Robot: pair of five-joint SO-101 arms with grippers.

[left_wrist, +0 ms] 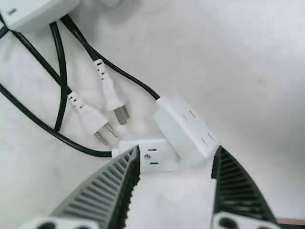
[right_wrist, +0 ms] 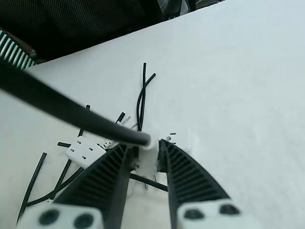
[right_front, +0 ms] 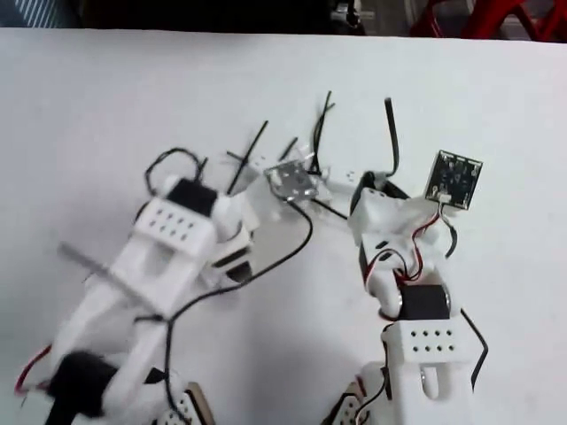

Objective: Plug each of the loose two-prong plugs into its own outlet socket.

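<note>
Left gripper (jaws apart) frames two sockets; two plugs beside.

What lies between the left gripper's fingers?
Left wrist view: a small outlet block and the end of a longer outlet block, between the left gripper's fingers.

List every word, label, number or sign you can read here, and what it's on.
None can be read.
Larger outlet block: slots only, no legible print.
Smaller outlet block: no letters legible.
Loose plugs: no marking readable.
Held plug in the right gripper: no print shows.
Circuit board: any markings too small to read.
</note>
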